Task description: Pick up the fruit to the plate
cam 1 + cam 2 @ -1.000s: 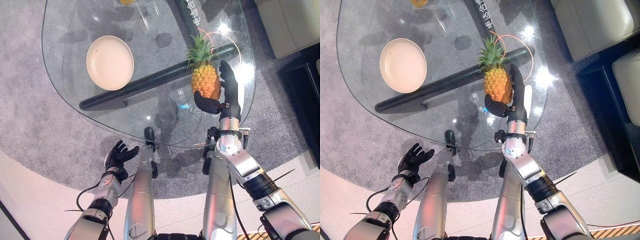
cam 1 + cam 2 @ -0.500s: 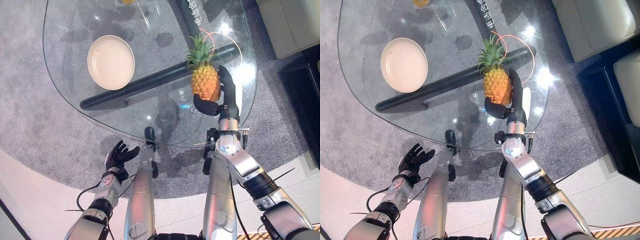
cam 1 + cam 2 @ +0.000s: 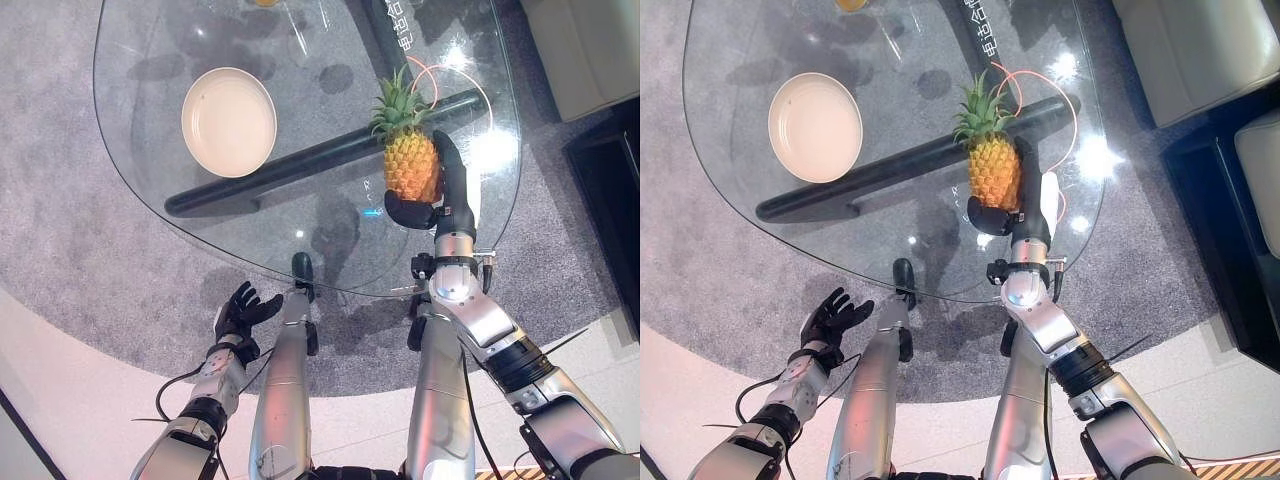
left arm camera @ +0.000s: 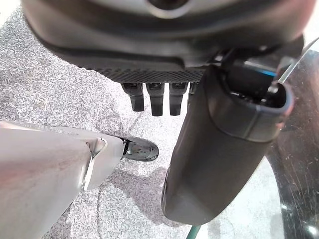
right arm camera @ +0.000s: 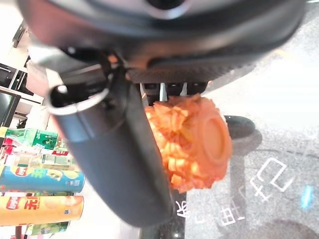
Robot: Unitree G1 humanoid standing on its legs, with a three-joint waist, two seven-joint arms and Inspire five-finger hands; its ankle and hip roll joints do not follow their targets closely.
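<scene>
A rounded clear glass table (image 3: 150,150) fills the upper half of the frame, standing over grey carpet (image 3: 60,260). A round cream plate (image 3: 229,121) sits on it at upper left. Well apart, right of centre, an orange pineapple with a green leafy crown (image 3: 410,160) lies on its side, with the dark right hand (image 3: 447,200) open around it, thumb by its base and fingers up its far side. The dark left hand (image 3: 240,310) hangs at lower left below the table edge, fingers relaxed and spread, holding nothing.
</scene>
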